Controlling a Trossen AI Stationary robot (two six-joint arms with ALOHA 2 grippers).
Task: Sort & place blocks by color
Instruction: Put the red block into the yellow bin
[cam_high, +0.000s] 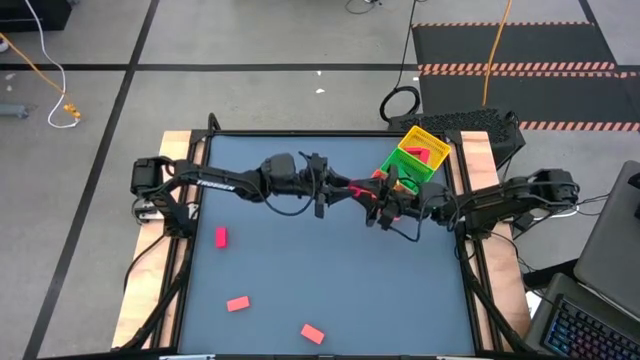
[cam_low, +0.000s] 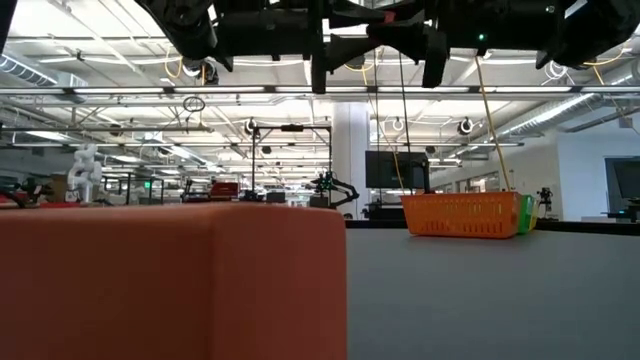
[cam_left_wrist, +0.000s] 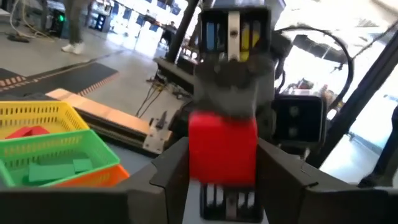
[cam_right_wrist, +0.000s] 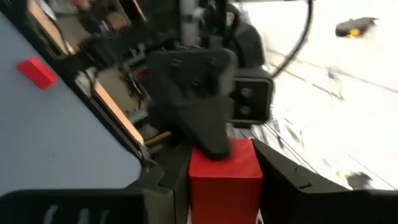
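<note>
Above the middle of the table my two grippers meet tip to tip on one red block (cam_high: 360, 190). My left gripper (cam_high: 345, 188) comes from the table's left and my right gripper (cam_high: 378, 200) from its right, and the right is shut on the block while the left is part open, letting go. In the left wrist view the block (cam_left_wrist: 222, 149) sits between my left fingers, with the right gripper behind it. The right wrist view shows the block (cam_right_wrist: 224, 171) between my right fingers. Three more red blocks (cam_high: 221, 237), (cam_high: 237, 303), (cam_high: 312, 333) lie flat on the table's left and near part. My left gripper has its two fingers part open around the red block, letting it go. The fingers lie level and come from the table's left. The block is lifted clear of the table. My right gripper pinches the same block by two opposite sides (cam_right_wrist: 198, 177) between its fingers. It comes about level from the table's right, facing the left gripper. The left gripper's fingers (cam_right_wrist: 205, 124) cover the block's far end.
The three-compartment tray (cam_high: 415, 157) stands at the far right of the table, close behind the right gripper. A red piece (cam_left_wrist: 28, 132) lies in its yellow part and green pieces (cam_left_wrist: 53, 169) in its green part. One block (cam_low: 170, 280) fills the low view's near left.
</note>
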